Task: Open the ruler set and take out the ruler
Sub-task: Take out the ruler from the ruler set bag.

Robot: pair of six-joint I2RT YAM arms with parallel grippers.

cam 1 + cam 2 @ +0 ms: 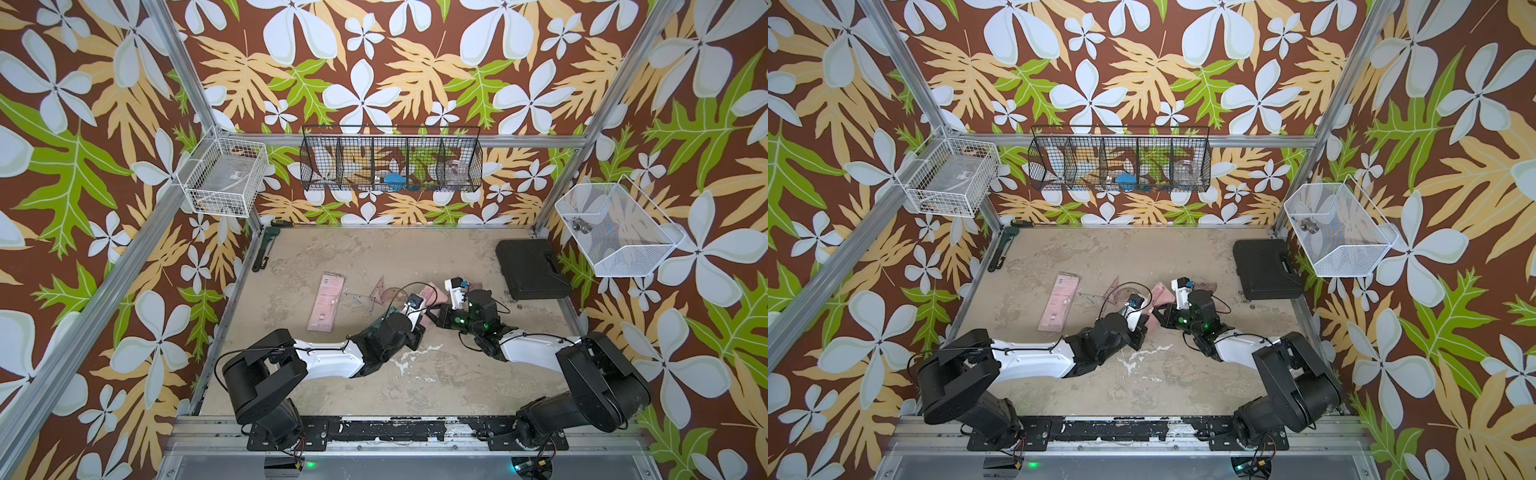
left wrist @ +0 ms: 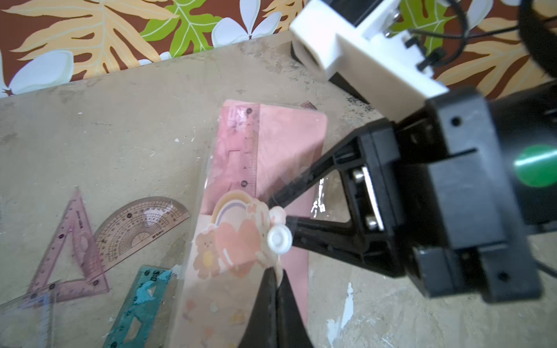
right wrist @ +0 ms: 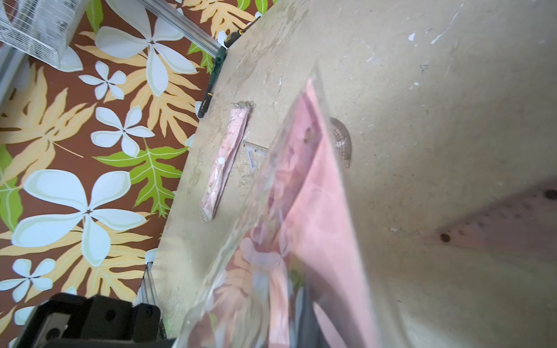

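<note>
The ruler set (image 2: 289, 144) is held up off the counter (image 2: 120, 126) between 2 hands. The left hand (image 2: 275, 289) is clamped together on the sleeve's edge near the flap, while the right hand (image 2: 281, 212) stands narrowly apart beside the white snap (image 2: 279, 241). The ruler (image 2: 252, 150) is seen inside the clear sleeve. The mouth is best spread with only 1 film layer pinched — and the ruler then drawn out straight along its length.

Table (image 1: 374, 374): beige top, worn, with white scuffs near the middle. Far left edge: wrench (image 1: 264, 249) and screwdriver (image 1: 281, 223). Left of centre: flat pink packet (image 1: 326, 301). Just right of it, close together: set square (image 1: 378, 291), protractor (image 1: 392, 295), green ruler (image 2: 141, 304). Far right: closed black case (image 1: 530, 268).
</note>
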